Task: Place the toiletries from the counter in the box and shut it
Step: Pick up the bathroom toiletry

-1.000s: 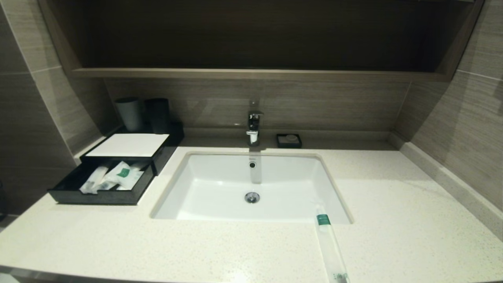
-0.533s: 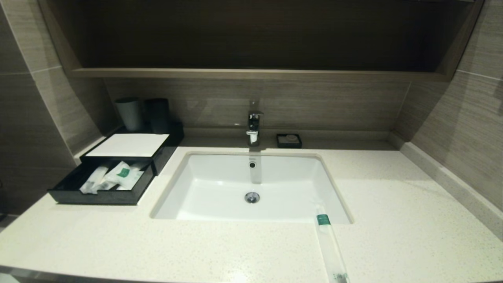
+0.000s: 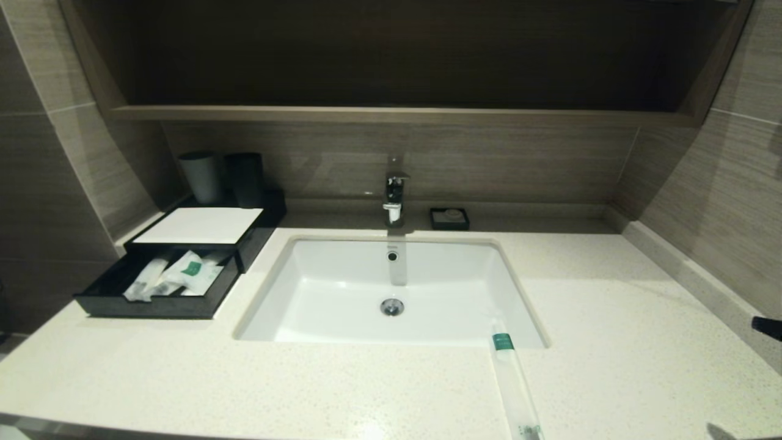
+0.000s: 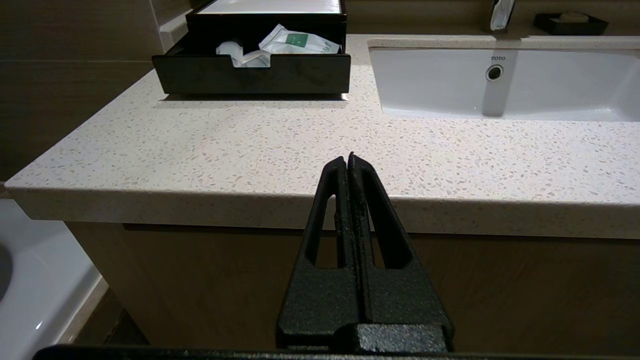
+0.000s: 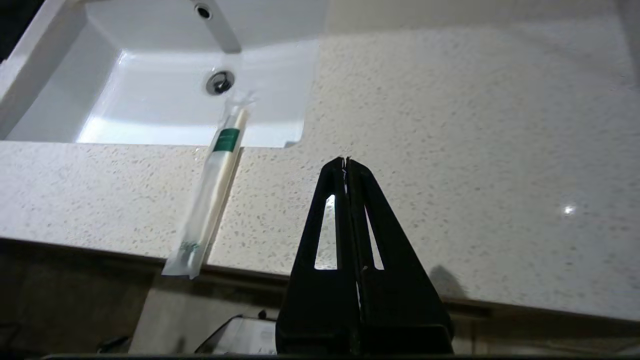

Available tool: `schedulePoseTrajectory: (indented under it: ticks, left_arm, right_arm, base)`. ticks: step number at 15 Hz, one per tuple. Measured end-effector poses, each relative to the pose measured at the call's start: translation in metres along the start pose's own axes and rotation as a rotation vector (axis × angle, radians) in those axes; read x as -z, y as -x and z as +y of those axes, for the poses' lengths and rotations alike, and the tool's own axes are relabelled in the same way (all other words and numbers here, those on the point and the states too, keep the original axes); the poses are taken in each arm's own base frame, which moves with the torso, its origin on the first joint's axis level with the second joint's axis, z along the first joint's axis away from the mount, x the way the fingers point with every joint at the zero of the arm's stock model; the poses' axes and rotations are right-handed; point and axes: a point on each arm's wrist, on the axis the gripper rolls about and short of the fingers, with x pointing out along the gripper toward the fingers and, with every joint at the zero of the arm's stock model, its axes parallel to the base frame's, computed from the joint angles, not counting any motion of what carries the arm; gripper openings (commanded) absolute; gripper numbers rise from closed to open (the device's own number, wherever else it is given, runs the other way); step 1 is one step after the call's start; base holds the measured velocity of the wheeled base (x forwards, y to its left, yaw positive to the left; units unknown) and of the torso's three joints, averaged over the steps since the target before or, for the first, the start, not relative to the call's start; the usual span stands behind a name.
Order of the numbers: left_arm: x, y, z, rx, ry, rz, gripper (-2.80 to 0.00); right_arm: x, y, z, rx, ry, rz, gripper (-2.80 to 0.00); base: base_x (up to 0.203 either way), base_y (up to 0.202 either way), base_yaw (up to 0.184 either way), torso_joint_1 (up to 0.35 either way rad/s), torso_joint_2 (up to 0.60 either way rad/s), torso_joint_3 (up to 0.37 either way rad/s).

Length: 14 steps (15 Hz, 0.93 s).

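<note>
One long translucent sachet with a green label (image 3: 514,385) (image 5: 215,185) lies on the counter (image 3: 611,293), from the sink's front right corner out over the counter's front edge. The black box (image 3: 183,244) stands at the back left with its drawer pulled out, and several sachets (image 3: 180,275) (image 4: 295,42) lie inside. My right gripper (image 5: 345,161) is shut and empty above the counter's front right, to the right of the long sachet. My left gripper (image 4: 348,156) is shut and empty, low before the counter's front edge, facing the box (image 4: 250,75).
A white sink (image 3: 391,293) is set in the middle of the counter, with a tap (image 3: 394,195) behind it. A small black soap dish (image 3: 449,218) sits right of the tap. Two dark cups (image 3: 201,177) stand behind the box. Tiled walls close both sides.
A dark tip of my right arm has come into the head view at the right edge, and a shadow has appeared on the counter's front right. The sachets and box have not moved.
</note>
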Motion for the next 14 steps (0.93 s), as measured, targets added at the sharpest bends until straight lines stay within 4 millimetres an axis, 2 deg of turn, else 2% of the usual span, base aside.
schedulePoseTrajectory:
  ticks: [3, 7, 10, 14]
  left_arm:
    - [0.0, 0.0, 0.0, 0.0, 0.0, 0.0, -2.8]
    - [0.0, 0.0, 0.0, 0.0, 0.0, 0.0, -2.8]
    - [0.0, 0.0, 0.0, 0.0, 0.0, 0.0, -2.8]
    - [0.0, 0.0, 0.0, 0.0, 0.0, 0.0, -2.8]
  right_arm:
    - [-0.021, -0.024, 0.0, -0.065, -0.053, 0.163, -2.8]
    - [-0.035, -0.042, 0.002, -0.133, -0.132, 0.328, -2.8]
    - [-0.035, -0.051, 0.011, -0.127, -0.098, 0.386, -2.8]
    - [-0.026, -0.061, 0.033, -0.098, -0.008, 0.435, -2.8]
  base:
    - [0.0, 0.0, 0.0, 0.0, 0.0, 0.0]
    - [0.0, 0.0, 0.0, 0.0, 0.0, 0.0]
    - [0.0, 0.0, 0.0, 0.0, 0.0, 0.0]
    - [0.0, 0.0, 0.0, 0.0, 0.0, 0.0]
